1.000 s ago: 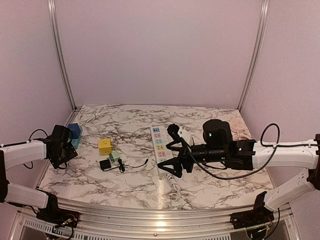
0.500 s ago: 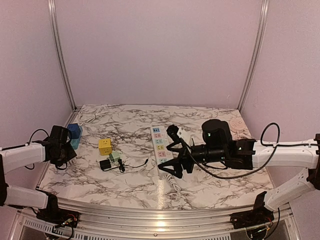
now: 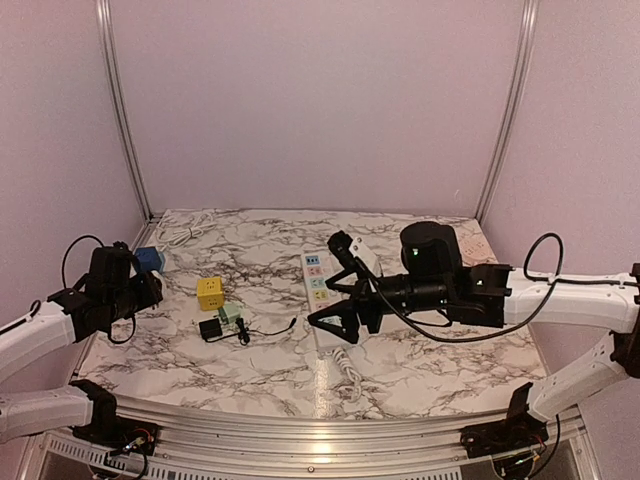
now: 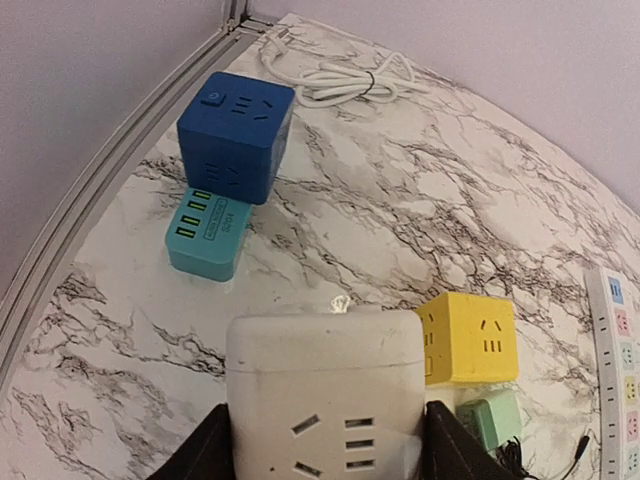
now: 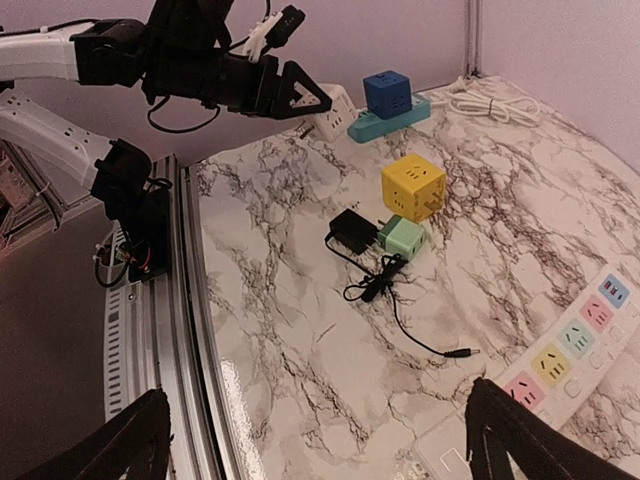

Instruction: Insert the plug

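In the left wrist view a white cube socket (image 4: 325,385) sits between my left gripper's (image 4: 325,452) black fingers, lifted off the marble; the jaws are shut on its sides. From above, the left gripper (image 3: 146,287) hangs at the table's left edge. The black plug (image 3: 211,328) (image 5: 350,230) lies flat against a small green cube (image 3: 231,314) (image 5: 403,238), its thin cable trailing right. My right gripper (image 3: 325,283) (image 5: 320,440) hovers wide open over the white power strip (image 3: 318,285) (image 5: 575,345), holding nothing.
A yellow cube socket (image 3: 210,293) (image 4: 468,338) stands behind the green one. A blue cube (image 4: 237,135) rests on a teal block (image 4: 207,235) by the left wall. A coiled white cable (image 4: 340,80) lies at the back left, and a round pale socket (image 3: 475,250) at the back right.
My left gripper has closed on the white cube socket and the arm has risen and swung toward the blue cube. The right gripper has lifted and shifted slightly left, still open.
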You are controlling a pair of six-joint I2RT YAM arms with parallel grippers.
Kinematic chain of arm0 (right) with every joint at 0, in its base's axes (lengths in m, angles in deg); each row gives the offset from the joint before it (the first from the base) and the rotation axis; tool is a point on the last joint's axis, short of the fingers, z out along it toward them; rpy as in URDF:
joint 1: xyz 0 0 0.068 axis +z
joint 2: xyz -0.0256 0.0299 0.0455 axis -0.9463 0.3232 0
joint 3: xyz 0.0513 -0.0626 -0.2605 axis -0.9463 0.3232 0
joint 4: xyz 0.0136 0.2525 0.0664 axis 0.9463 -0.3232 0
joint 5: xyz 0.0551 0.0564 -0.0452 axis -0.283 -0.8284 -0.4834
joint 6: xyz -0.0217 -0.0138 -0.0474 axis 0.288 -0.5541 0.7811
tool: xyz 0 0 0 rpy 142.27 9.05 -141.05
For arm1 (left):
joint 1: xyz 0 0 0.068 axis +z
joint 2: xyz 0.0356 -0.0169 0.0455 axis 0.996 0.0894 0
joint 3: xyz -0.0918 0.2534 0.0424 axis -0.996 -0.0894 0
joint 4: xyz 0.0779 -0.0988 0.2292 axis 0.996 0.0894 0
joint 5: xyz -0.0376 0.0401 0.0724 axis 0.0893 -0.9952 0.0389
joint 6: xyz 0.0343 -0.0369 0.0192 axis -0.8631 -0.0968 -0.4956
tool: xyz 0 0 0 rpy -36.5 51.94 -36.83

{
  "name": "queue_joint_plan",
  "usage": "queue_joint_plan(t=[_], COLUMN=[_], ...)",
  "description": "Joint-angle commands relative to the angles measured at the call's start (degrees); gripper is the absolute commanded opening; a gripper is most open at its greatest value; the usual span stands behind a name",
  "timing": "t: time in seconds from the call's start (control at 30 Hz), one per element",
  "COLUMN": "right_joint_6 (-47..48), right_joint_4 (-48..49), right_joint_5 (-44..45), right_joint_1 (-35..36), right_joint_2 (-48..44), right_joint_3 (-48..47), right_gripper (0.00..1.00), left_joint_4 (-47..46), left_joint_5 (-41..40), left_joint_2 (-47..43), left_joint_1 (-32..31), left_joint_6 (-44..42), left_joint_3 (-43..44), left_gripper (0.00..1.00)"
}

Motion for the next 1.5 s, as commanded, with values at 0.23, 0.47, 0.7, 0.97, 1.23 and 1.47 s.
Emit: queue_joint_plan(t=[0.23, 0.47, 0.7, 0.97, 1.23, 1.47], right_joint_6=[-3.41, -5.80, -5.70, -6.16, -8.19, -6.98], right_joint_4=[-15.39, -16.49, -22.00, -22.25, -22.03, -22.23], right_joint_5=[-3.82, -8.35, -12.39, -19.56, -22.25, -21.69], right_joint_1=[-1.60, -3.22, -3.19, -3.27, -3.22, -3.16], right_joint_2=[3.98, 4.72, 9.99, 13.58, 17.24, 20.19], right_joint_3=[-15.61, -19.86, -26.37, -27.78, -29.47, -32.07], right_gripper=[0.98, 0.98, 0.96, 0.95, 0.91, 0.90], left_joint_4=[-7.09, -13.12, -26.07, -43.85, -53.78, -56.79], left_joint_5=[-4.32, -10.93, -23.67, -29.63, -30.38, -27.05], left_joint_2=[-1.61, -1.05, 2.64, 6.47, 7.75, 7.42], left_joint_1=[-17.17, -27.65, -44.23, -55.38, -61.24, -63.11], left_joint_6=[-12.32, -18.42, -32.61, -46.86, -55.65, -57.39], left_joint_3=[4.23, 4.15, 2.24, -2.91, -5.75, -6.86], left_gripper=[0.30, 0.30, 0.30, 0.30, 0.30, 0.29])
